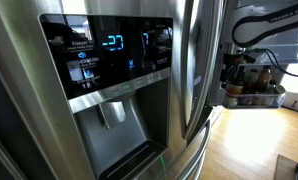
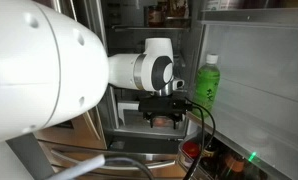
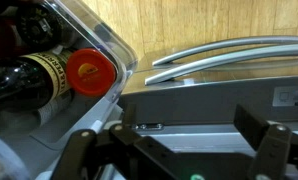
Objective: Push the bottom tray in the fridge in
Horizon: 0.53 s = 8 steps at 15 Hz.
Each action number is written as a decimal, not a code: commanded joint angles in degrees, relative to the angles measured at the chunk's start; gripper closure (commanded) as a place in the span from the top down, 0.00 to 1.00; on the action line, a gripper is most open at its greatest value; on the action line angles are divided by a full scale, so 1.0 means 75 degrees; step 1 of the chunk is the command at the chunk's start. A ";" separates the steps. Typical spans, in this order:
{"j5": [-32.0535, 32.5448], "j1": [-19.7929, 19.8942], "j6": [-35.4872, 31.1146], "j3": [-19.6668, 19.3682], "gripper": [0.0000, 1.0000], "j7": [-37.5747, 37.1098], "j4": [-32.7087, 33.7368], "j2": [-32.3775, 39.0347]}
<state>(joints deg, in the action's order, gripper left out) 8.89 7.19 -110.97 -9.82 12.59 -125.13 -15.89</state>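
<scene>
The stainless-steel fridge (image 1: 49, 120) fills an exterior view, with its black dispenser panel (image 1: 104, 50) lit blue and long bar handles (image 1: 192, 70). My gripper (image 3: 174, 150) is open, its two dark fingers wide apart over a grey ledge (image 3: 189, 105) at the fridge's bottom. It also shows in the second exterior view (image 1: 232, 70) (image 2: 167, 112), low inside the open fridge. A clear tray (image 3: 101, 35) holding bottles, one with a red cap (image 3: 89, 72), lies at the left in the wrist view, beside the gripper and not touched by it.
A green bottle (image 2: 209, 80) stands on a shelf inside the open door. A red-capped bottle (image 2: 189, 152) lies low by the gripper. Two curved bar handles (image 3: 229, 55) and the wooden floor (image 3: 189, 25) lie below. A shelf of bottles (image 1: 257, 85) stands behind the arm.
</scene>
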 commanded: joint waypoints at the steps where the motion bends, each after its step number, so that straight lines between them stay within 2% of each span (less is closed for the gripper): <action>1: -0.0007 0.0015 0.0020 0.0014 1.00 0.0004 0.0017 0.0004; 6: -0.0007 0.0015 0.0020 0.0014 1.00 0.0003 0.0017 0.0004; 8: 0.0225 -0.0022 0.0091 0.0262 1.00 -0.0513 -0.0081 -0.0048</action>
<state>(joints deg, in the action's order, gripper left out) 8.91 7.19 -110.97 -9.63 12.32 -125.13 -15.89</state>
